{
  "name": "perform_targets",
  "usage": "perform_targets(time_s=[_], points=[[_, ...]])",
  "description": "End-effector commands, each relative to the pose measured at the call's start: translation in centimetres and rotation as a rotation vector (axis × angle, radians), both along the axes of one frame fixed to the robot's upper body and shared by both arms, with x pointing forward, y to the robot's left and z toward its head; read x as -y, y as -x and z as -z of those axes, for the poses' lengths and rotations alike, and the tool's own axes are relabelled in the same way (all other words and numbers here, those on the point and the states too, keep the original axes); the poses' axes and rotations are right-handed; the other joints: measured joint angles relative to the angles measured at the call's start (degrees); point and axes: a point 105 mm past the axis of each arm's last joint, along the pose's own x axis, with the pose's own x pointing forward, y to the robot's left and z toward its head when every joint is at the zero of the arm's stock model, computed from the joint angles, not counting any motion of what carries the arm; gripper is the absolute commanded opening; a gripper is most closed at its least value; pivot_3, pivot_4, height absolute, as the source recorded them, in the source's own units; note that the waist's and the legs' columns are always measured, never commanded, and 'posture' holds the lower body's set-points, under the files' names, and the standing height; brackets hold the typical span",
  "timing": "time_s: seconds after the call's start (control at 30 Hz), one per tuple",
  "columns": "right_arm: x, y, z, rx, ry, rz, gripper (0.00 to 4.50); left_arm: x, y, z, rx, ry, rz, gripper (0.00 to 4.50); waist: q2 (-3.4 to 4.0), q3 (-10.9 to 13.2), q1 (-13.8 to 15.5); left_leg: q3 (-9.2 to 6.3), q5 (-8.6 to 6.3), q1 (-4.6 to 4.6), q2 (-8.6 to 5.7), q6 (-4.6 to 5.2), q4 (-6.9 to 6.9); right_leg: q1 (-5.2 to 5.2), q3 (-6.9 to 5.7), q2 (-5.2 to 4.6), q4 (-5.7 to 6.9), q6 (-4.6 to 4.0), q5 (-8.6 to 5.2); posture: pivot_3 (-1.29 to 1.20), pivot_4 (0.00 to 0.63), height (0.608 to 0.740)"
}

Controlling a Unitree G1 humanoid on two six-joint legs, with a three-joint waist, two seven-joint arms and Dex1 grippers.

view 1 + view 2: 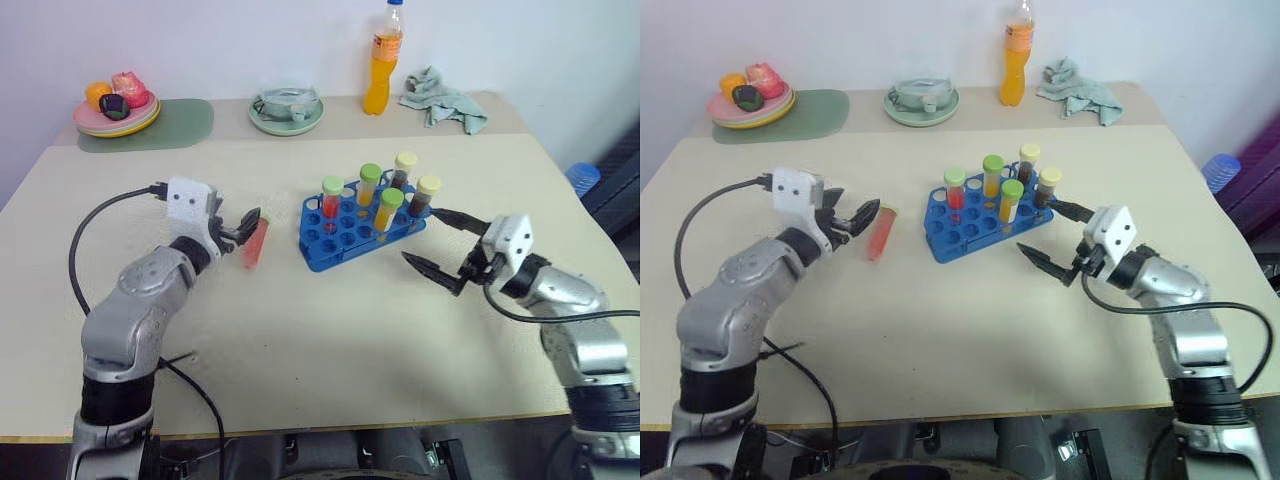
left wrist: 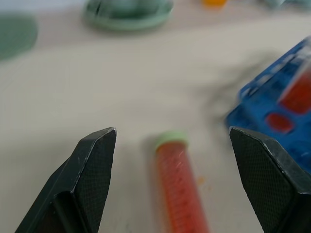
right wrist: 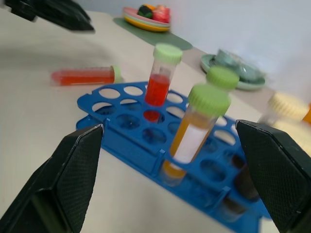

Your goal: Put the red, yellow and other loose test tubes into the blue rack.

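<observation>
One loose clear plastic test tube of red liquid with a pale green cap lies flat on the beige surface, just beside the blue plastic rack on its left. The left gripper hovers at the tube with jaws spread, lined up along it in the left wrist view, apparently to straddle it for a pick. The rack holds five capped tubes upright. The right gripper, jaws spread wide and empty, hangs just right of the rack, clear of the tubes, likely standing by.
</observation>
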Motion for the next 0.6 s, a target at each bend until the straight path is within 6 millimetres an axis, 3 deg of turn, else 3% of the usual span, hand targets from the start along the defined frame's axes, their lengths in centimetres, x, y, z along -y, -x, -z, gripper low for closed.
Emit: perform_targets(time_s=[0.03,0.23,0.37,0.6], points=[[-0.3,0.3,-2.9,0.094,0.02,-0.043,4.45,1.1,-0.8,-1.6,-0.105,0.027,0.018,3.8,-0.2,0.12,0.58,-0.02,0.0,-0.01,-0.01,0.0,0.02,0.0,-0.01,0.02,0.01,0.02,-0.01,0.0,0.15,0.74],[-0.6,-0.2,-3.5,0.128,0.023,-0.045,4.45,0.3,-2.8,-1.0,-0.344,0.008,-0.118,3.8,-0.26,0.15,0.91,-0.06,0.06,-0.05,-0.17,-0.09,0.01,0.02,-0.01,0.06,-0.02,0.14,-0.07,0.0,0.15,0.74],[-0.8,-0.1,-3.7,0.133,0.008,-0.037,4.45,0.0,-3.6,-0.6,-0.408,-0.012,-0.158,3.8,-0.32,0.19,0.86,-0.07,0.15,-0.06,-0.18,-0.25,0.02,0.02,-0.01,0.04,-0.01,0.15,-0.08,0.0,0.15,0.74],[-1.3,0.1,-3.9,0.141,-0.008,-0.03,4.45,2.2,-4.9,1.9,-0.539,-0.014,-0.149,3.8,-0.35,0.2,1.02,-0.08,0.18,-0.07,-0.15,-0.29,0.03,0.03,-0.01,-0.02,0.0,0.15,-0.08,0.0,0.15,0.74]])
